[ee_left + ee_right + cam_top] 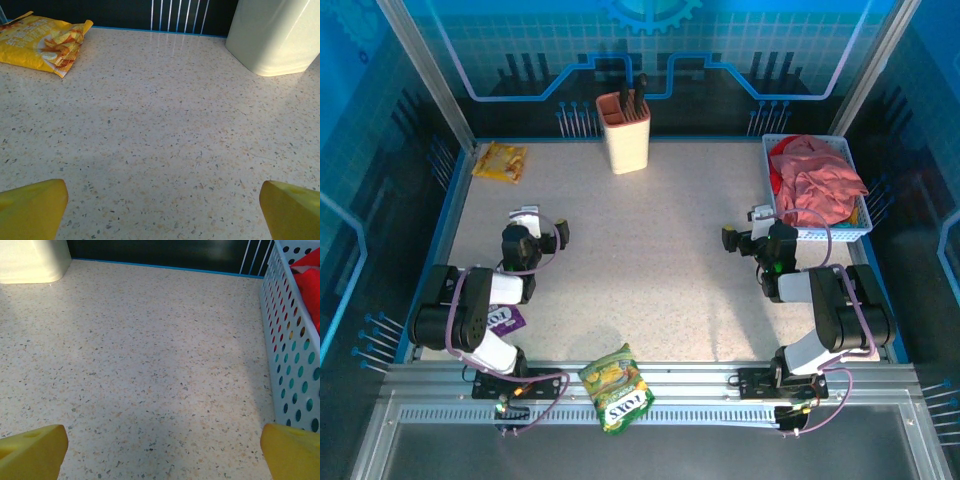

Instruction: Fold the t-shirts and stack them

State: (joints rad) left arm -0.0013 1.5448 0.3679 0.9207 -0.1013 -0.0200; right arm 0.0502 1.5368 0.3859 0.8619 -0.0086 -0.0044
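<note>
Right wrist view: basket (292, 365) cut off at right edge, red t-shirt (310, 280) seen only in scraps at its rim. From above, salmon-pink t-shirt (820, 180) buries the rest of the pile. Left wrist view: snack packet (42, 42) clipped at left edge, cream holder (275, 35) at top. Holder hides all but the dark handles (630, 97) inside. Fingertips of left gripper (162, 212) & right gripper (162, 452) cropped at btm.

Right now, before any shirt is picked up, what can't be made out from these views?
Top view: how many t-shirts lie in the basket; the pink one on top covers the rest.
Right wrist view: the red cloth is cut off by the right edge and the basket wall.
Top view: what the dark handles in the cream holder belong to; its wall hides the rest.
</note>
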